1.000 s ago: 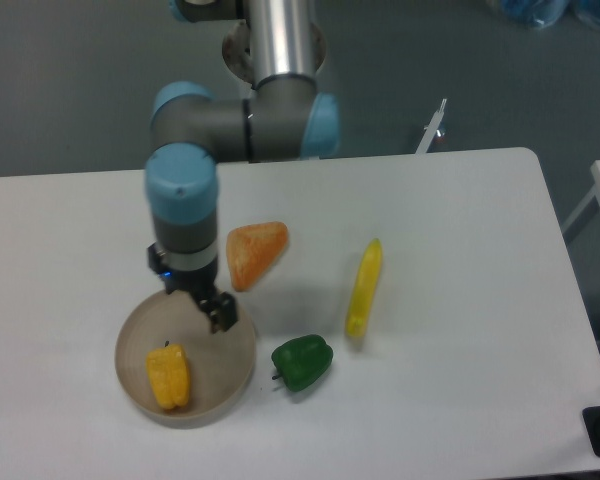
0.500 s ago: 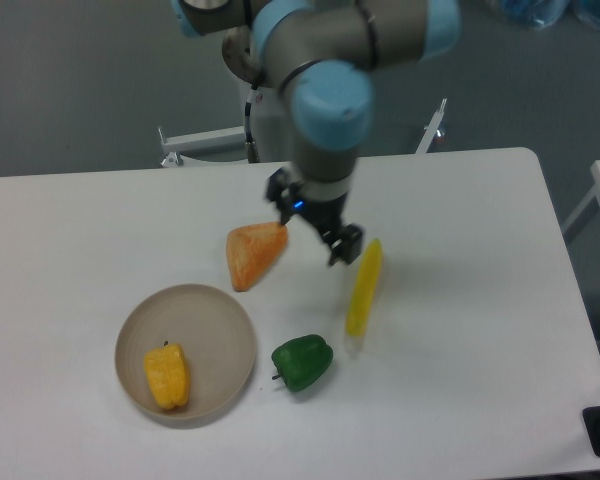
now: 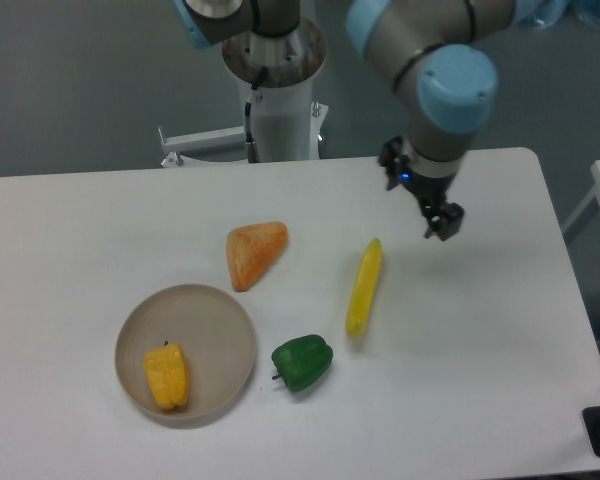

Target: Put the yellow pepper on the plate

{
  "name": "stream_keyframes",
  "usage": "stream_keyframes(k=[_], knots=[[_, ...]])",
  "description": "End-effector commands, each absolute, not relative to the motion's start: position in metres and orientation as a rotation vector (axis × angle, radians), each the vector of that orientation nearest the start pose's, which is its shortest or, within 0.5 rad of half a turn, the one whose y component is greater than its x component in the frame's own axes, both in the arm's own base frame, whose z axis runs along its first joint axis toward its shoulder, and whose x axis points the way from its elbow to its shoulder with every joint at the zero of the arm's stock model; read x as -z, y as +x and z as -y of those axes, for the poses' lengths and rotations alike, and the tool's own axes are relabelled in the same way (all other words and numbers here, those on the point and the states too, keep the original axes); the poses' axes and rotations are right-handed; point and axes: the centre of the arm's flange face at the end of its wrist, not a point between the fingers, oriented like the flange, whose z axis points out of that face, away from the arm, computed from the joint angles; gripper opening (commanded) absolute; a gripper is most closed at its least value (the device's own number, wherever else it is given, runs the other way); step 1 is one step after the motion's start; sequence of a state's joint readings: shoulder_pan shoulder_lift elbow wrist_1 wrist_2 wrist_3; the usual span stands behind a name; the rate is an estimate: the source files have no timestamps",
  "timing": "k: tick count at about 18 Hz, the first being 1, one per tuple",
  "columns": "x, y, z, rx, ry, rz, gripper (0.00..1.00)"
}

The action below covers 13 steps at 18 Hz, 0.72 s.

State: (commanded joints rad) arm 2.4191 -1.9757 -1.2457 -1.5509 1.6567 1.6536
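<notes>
The yellow pepper [image 3: 167,376] lies on the round beige plate [image 3: 220,330] at the front left of the table, toward the plate's lower left side. My gripper [image 3: 442,224] hangs over the right part of the table, far from the plate and to the upper right of the long yellow vegetable. It holds nothing. Its fingers are open.
An orange wedge-shaped vegetable [image 3: 254,252] lies above the plate. A green bell pepper [image 3: 302,362] lies just right of the plate. A long slender yellow vegetable [image 3: 364,286] lies in the middle right. The arm's base [image 3: 276,80] stands behind the table's far edge.
The arm has swung from over the plate across the table to the right. The yellow pepper stays on the plate, and nothing else has moved.
</notes>
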Motion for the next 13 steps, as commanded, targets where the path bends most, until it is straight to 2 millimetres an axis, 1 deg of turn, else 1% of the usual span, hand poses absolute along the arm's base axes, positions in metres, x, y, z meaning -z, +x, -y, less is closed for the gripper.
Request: stream_keyframes(k=[1, 2, 3, 6, 7, 8, 13], knots=[[-0.409, -0.408, -0.531, 0.064, -2.974, -1.269, 1.0], [-0.403, -0.409, -0.544, 0.057, -2.948, -1.25, 1.0], [-0.402, -0.41, -0.55, 0.026, -2.927, -1.239, 1.0], [-0.392, -0.407, -0.559, 0.053, -2.934, -1.104, 1.0], [-0.39, -0.405, -0.562, 0.058, -2.939, -1.095, 1.0], [-0.386, -0.399, -0.569, 0.06, -2.935, -1.108, 1.0], [-0.385, -0.397, -0.571, 0.059, -2.95, -1.065, 1.0]])
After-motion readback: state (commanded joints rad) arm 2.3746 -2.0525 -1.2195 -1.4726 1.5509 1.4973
